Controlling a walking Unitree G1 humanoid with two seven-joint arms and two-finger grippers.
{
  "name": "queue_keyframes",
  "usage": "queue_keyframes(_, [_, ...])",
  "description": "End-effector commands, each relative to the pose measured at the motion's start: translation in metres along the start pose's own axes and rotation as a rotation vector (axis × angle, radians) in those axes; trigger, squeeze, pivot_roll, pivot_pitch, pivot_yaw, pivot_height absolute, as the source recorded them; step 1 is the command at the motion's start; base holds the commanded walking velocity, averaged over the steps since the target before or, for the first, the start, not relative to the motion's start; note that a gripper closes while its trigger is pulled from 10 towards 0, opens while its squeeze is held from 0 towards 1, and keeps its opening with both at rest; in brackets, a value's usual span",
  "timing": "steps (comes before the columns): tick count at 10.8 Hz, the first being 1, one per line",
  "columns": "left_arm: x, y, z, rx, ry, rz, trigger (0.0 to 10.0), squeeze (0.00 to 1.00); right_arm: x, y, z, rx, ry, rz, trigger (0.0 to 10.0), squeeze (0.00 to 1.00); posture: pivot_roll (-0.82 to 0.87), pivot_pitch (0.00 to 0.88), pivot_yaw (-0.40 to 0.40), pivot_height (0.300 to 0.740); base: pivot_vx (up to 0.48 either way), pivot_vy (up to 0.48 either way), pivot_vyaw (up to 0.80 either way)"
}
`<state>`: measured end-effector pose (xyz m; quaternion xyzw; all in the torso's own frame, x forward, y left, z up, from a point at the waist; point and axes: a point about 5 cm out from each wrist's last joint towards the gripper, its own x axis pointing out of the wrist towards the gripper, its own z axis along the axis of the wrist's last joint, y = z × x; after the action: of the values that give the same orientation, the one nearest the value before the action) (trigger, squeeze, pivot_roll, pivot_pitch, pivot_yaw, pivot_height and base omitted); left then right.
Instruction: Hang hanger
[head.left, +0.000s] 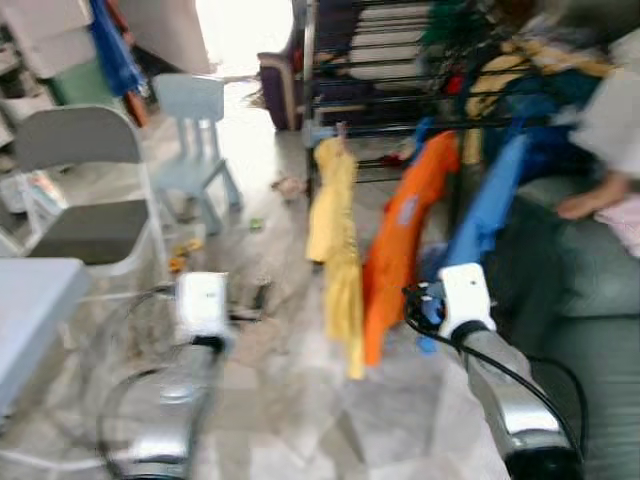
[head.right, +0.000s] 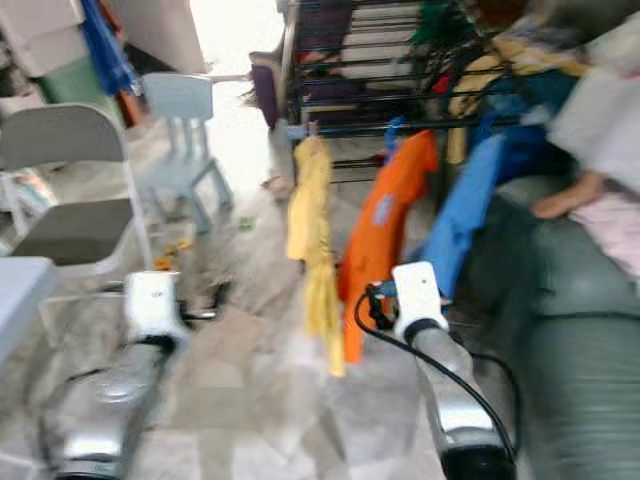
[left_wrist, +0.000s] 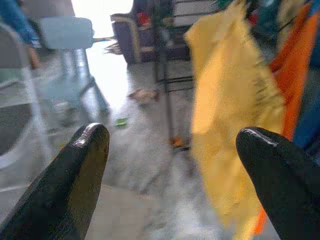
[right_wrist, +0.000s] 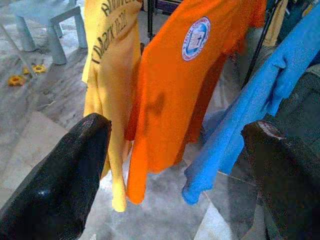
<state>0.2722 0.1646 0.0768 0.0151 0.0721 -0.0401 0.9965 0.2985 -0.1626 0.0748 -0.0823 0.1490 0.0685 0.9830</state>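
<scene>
Rack (head.left: 400, 70): dark metal drying rack, taken as landmark; stands at back of room in left eye view, blurred.
Garments, left eye view: yellow shirt (head.left: 335, 250), orange shirt (head.left: 400, 240) and blue shirt (head.left: 490, 205) hang side by side from front of rack, yellow nearest rack's left post, blue toward sofa (head.left: 580, 290) side. Hangers hidden under collars; hook shapes not legible.
Arms, left eye view: left gripper (head.left: 205, 300) low and well left of rack, blurred; right gripper (head.left: 450, 295) raised just before hem of blue shirt, below rack's front bar.
Right eye view: same layout; grey folding chair (head.right: 70, 200) and small pale chair (head.right: 180, 130) well left of rack. A person's foot rests on sofa, right of rack.
Left wrist view: left gripper (left_wrist: 170, 165) fingers spread wide, nothing between; yellow shirt ahead, rack post behind it.
Right wrist view: right gripper (right_wrist: 180, 165) fingers spread wide, empty; orange shirt centred between them, yellow and blue flanking, none touched.
Handling, judged: cloth light, soft, prone to swing and slip; hanger stiff but thin. Best hold at hanger neck beneath hook, not on fabric.
Caution: blur limits certainty on hook positions.
</scene>
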Motion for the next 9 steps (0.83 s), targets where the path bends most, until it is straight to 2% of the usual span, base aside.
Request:
queue_keyframes(1, [-0.004, 0.012, -0.009, 0.031, 0.031, 0.053, 10.0, 0.0, 0.007, 0.011, 0.008, -0.005, -0.027, 0.045, 10.0, 0.0, -0.03, 0.0, 0.018, 0.74, 0.0, 0.0, 0.0])
queue_keyframes(3, [-0.016, 0.029, -0.015, 0.087, 0.049, 0.095, 10.0, 0.0, 0.016, 0.015, 0.015, 0.0, -0.055, 0.046, 10.0, 0.0, -0.01, 0.0, 0.032, 0.74, 0.0, 0.0, 0.0])
queue_keyframes(4, [-0.025, 0.039, -0.016, 0.159, 0.045, 0.102, 10.0, 0.0, 0.019, 0.011, 0.018, 0.01, -0.077, 0.01, 10.0, 0.0, 0.01, 0.0, 0.056, 0.74, 0.0, 0.0, 0.0])
queue_keyframes(5, [-0.03, 0.045, -0.017, 0.15, 0.047, 0.114, 10.0, 0.0, 0.018, 0.006, 0.016, 0.02, -0.074, -0.017, 10.0, 0.0, 0.0, 0.0, 0.058, 0.74, 0.0, 0.0, 0.0])
queue_keyframes(6, [-0.028, 0.046, -0.024, 0.15, 0.069, 0.12, 10.0, 0.0, 0.014, 0.005, 0.008, 0.019, -0.056, -0.021, 10.0, 0.0, -0.02, 0.0, 0.051, 0.74, 0.0, 0.0, 0.0])
queue_keyframes(9, [-0.021, 0.029, -0.021, 0.118, 0.05, 0.093, 10.0, 0.0, 0.007, 0.004, -0.004, 0.01, -0.037, -0.018, 10.0, 0.0, -0.03, 0.0, 0.046, 0.74, 0.0, 0.0, 0.8])
